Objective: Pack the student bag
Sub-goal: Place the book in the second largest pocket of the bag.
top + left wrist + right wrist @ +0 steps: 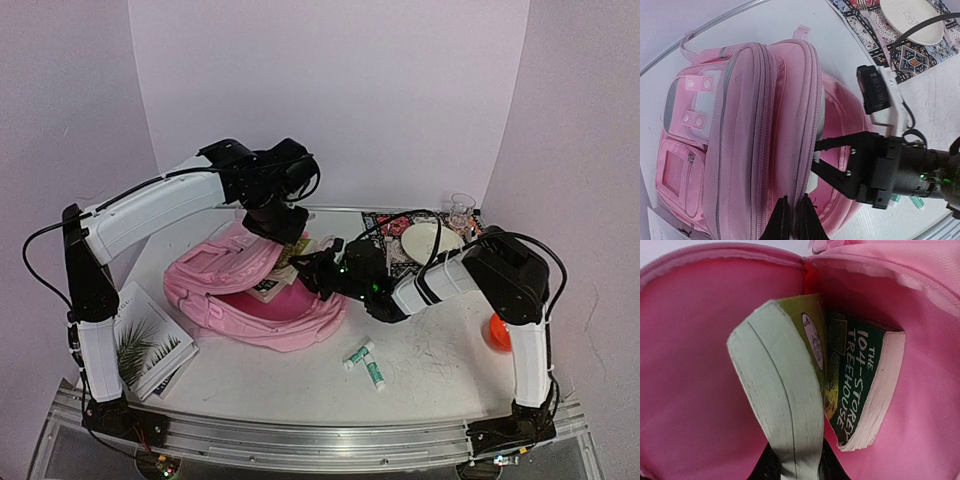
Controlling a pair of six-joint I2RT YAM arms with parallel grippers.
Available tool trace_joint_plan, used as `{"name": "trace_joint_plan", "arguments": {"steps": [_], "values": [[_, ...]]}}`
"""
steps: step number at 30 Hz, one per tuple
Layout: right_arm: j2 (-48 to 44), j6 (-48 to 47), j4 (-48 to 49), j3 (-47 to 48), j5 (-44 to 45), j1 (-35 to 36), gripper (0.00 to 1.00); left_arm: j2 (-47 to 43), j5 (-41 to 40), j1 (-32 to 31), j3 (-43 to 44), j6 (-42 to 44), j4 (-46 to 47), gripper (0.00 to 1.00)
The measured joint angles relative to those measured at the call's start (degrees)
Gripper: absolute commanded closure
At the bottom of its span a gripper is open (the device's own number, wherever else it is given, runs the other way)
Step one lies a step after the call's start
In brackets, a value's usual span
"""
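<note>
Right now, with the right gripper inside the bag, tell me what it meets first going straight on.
The right gripper grips a green book; pushed straight on, that book would probably meet the pink lining of the student bag first, beside the Treehouse book. Depth is unclear.

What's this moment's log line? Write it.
left gripper: pinches student bag | right gripper: holds thick book inside bag | Treehouse book: in bag

A robotics lab test booth: plain pale walls (330, 90) close in behind and beside a white desk (430, 370); a metal rail (300, 435) along the desk's near edge carries the left arm (150, 210) and right arm (520, 290).
</note>
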Motion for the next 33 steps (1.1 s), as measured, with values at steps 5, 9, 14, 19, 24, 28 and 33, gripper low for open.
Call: {"name": "trace_joint_plan", "arguments": {"steps": [5, 9, 14, 19, 24, 28, 33], "values": [[3.54, 1.38, 1.31, 2.85, 2.43, 1.27, 1.0, -0.02, 1.65, 0.0, 0.87, -0.71, -0.38, 1.0], [6.68, 2.0, 1.95, 6.12, 3.78, 2.06, 1.0, -0.02, 2.65, 0.05, 1.27, -0.94, -0.5, 1.0], [9.0, 1.76, 1.38, 9.63, 4.49, 2.7, 0.86, -0.02, 3.96, 0.15, 1.33, -0.97, -0.41, 1.0], [9.38, -0.05, -1.1, 11.08, 4.61, 3.16, 0.7, -0.02, 4.04, 0.17, 1.31, -0.92, -0.15, 1.0], [9.25, -2.14, -3.7, 10.98, 3.67, 3.52, 0.5, -0.29, 4.03, 0.16, 0.19, -0.89, 1.21, 1.0], [7.75, -5.1, -8.84, 10.64, 2.02, 3.78, 0.42, -1.09, 4.03, 0.41, -1.76, -0.74, 2.75, 1.0], [1.97, -9.35, -14.73, 7.94, 0.67, 3.81, 0.33, -3.02, 4.13, 1.39, -4.54, -0.41, 4.92, 1.0]]}}
